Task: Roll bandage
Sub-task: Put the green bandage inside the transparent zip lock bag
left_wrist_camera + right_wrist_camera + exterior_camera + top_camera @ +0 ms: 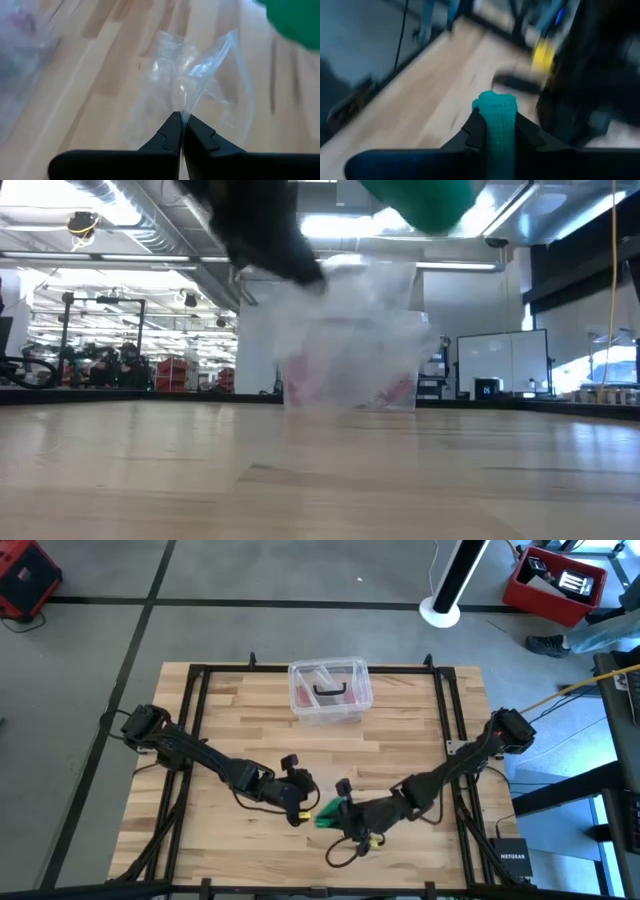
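The right gripper [496, 131] is clamped on the green bandage [497, 120]; the left gripper [181, 131] pinches a clear plastic bag [200, 85] — both near the table's [230, 730] front edge, beside each other.

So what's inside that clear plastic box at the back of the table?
The clear plastic box holds something pinkish along its walls. From table height the box is partly covered by a clear plastic bag and blurred, so what the pinkish contents are can't be made out.

My two arms reach inward over the worktop's near middle. My left gripper [181, 131] has its fingers pressed tight together; my right gripper [496, 131] (just beside it) clamps its fingers too.
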Robot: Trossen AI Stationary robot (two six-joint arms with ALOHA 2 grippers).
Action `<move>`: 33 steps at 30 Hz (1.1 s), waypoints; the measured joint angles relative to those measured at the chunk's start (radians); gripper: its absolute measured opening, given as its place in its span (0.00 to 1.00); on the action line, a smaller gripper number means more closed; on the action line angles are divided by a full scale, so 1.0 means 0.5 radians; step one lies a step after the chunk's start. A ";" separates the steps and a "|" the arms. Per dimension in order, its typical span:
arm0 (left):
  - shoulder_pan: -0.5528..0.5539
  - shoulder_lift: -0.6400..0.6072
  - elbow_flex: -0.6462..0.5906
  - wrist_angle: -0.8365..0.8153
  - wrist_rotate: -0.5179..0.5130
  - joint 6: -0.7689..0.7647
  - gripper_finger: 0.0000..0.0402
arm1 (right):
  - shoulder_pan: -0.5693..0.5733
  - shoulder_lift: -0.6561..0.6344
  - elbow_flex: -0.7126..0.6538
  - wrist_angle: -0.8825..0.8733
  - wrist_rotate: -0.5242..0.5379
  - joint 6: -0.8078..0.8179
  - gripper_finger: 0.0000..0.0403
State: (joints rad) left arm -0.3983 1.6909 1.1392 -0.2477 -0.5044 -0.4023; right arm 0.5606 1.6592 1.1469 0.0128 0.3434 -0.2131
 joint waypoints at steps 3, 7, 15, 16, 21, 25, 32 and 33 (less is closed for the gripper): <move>-0.022 0.000 0.076 -0.010 0.006 0.088 0.00 | -0.025 0.016 0.000 0.331 -0.048 -0.275 0.13; -0.050 0.000 0.178 -0.005 0.074 0.177 0.00 | -0.055 0.024 0.000 0.494 -0.149 -0.497 0.13; -0.100 0.000 0.269 -0.021 0.107 0.259 0.00 | -0.060 0.031 0.001 0.556 -0.257 -0.840 0.13; -0.100 0.000 0.273 -0.022 0.109 0.259 0.00 | -0.060 0.032 0.001 0.555 -0.276 -0.838 0.13; -0.103 0.005 0.276 -0.036 0.120 0.269 0.00 | -0.060 0.087 0.003 0.570 -0.338 -0.797 0.13; -0.098 0.003 0.287 0.034 0.102 0.229 0.00 | -0.034 0.158 0.000 0.563 -0.353 -0.809 0.13; -0.100 -0.001 0.284 0.020 0.098 0.237 0.00 | -0.018 0.182 0.000 0.509 -0.203 -1.011 0.13; -0.109 -0.001 0.284 0.014 0.094 0.242 0.00 | -0.018 0.185 -0.002 0.464 -0.168 -1.045 0.13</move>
State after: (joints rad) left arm -0.4528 1.6902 1.2812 -0.2407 -0.4573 -0.2815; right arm 0.5517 1.7519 1.1457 0.2447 0.2596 -0.7356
